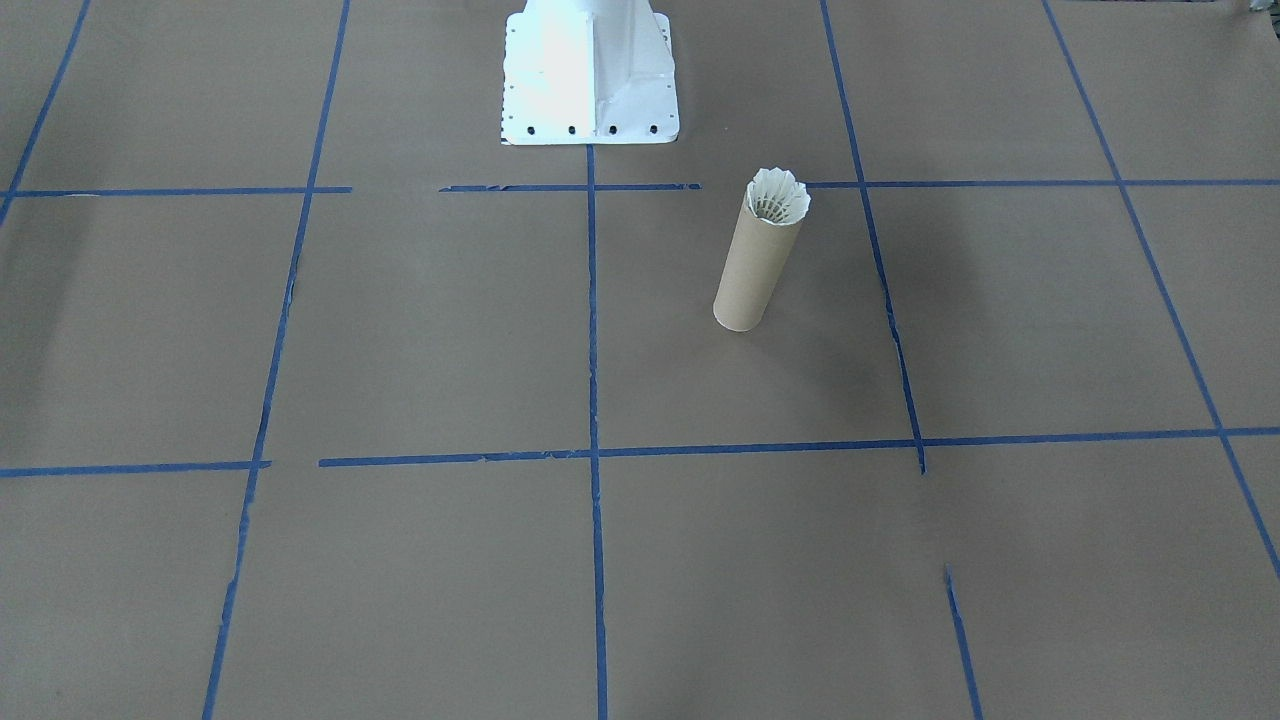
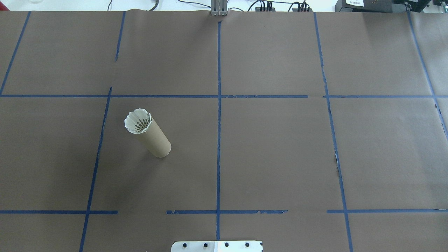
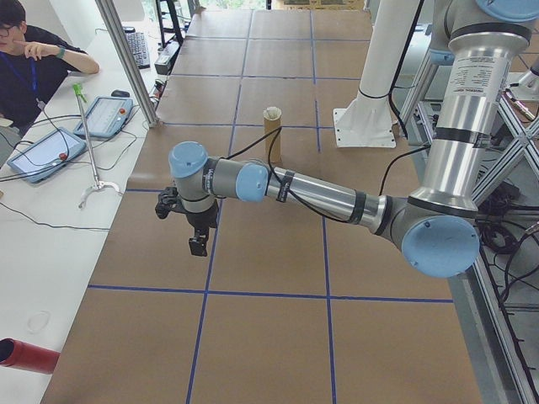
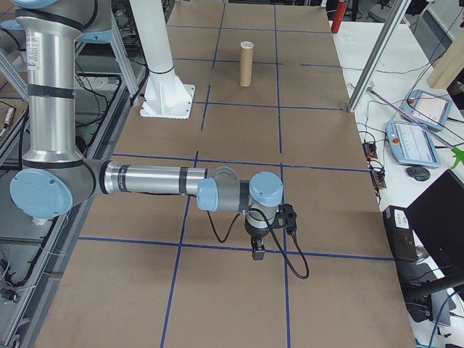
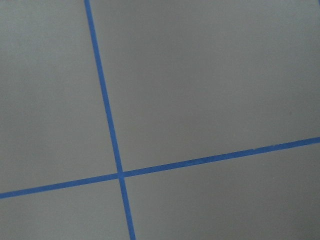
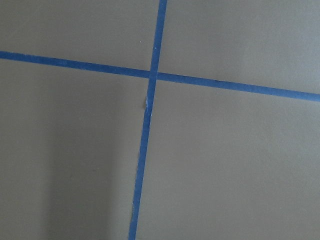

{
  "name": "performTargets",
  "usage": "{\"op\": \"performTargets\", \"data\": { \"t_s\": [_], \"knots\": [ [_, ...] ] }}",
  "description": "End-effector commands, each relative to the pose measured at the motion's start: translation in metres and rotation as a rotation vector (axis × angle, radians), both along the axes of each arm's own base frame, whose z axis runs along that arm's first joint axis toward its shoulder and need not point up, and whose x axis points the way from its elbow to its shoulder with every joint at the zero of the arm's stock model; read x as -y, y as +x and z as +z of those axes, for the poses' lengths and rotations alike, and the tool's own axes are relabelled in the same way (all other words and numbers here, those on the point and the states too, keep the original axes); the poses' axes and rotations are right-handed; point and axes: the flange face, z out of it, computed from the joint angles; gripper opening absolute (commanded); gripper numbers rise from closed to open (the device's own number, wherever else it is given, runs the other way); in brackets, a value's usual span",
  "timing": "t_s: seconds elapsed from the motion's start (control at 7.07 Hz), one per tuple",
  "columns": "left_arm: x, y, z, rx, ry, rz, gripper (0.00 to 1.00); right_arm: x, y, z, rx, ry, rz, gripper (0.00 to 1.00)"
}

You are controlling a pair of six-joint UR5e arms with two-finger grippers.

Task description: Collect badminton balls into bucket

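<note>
Reaching high and level over the brown paper table [image 2: 273,147]: left gripper [image 3: 199,244] and right gripper [image 4: 258,251], both pointing down, fingers' spread impossible to tell. Standing upright, cardboard tube [image 2: 155,140]; seated in its round rim, feathered white shuttlecock [image 2: 138,120].

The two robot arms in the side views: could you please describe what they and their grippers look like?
Both arms are alike: silver metal tube links joined by rounded light-blue joint caps with grey housings and black bands. The left arm carries a small black left gripper, with a black cable looping along its forearm. The right arm ends in a black right gripper, with a black cable drooping beneath.
</note>
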Motion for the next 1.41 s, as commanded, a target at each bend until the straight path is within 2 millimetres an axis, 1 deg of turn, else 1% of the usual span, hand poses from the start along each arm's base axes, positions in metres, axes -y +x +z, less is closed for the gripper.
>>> {"op": "performTargets", "data": {
  "t_s": [0.0, 0.14, 0.28, 0.57, 0.71, 0.85, 0.99, 1.27],
  "knots": [
    [-0.053, -0.003, 0.061, -0.039, 0.042, 0.089, 1.0, 0.0, 0.0, 0.0, 0.0, 0.0, 0.0, 1.0],
    [-0.072, -0.006, 0.076, -0.087, 0.005, 0.078, 1.0, 0.0, 0.0, 0.0, 0.0, 0.0, 0.0, 1.0],
    [-0.075, -0.006, 0.081, -0.102, -0.014, 0.076, 1.0, 0.0, 0.0, 0.0, 0.0, 0.0, 0.0, 1.0],
    [-0.076, -0.008, 0.081, -0.102, -0.013, 0.073, 1.0, 0.0, 0.0, 0.0, 0.0, 0.0, 0.0, 1.0],
    [-0.076, -0.02, 0.082, -0.089, -0.015, 0.049, 1.0, 0.0, 0.0, 0.0, 0.0, 0.0, 0.0, 1.0],
    [-0.076, -0.028, 0.088, -0.02, -0.018, 0.036, 1.0, 0.0, 0.0, 0.0, 0.0, 0.0, 0.0, 1.0],
    [-0.074, -0.046, 0.084, -0.004, -0.021, -0.015, 1.0, 0.0, 0.0, 0.0, 0.0, 0.0, 0.0, 1.0],
    [-0.077, -0.049, 0.086, -0.001, -0.026, -0.021, 1.0, 0.0, 0.0, 0.0, 0.0, 0.001, -0.001, 1.0]
  ]
}}
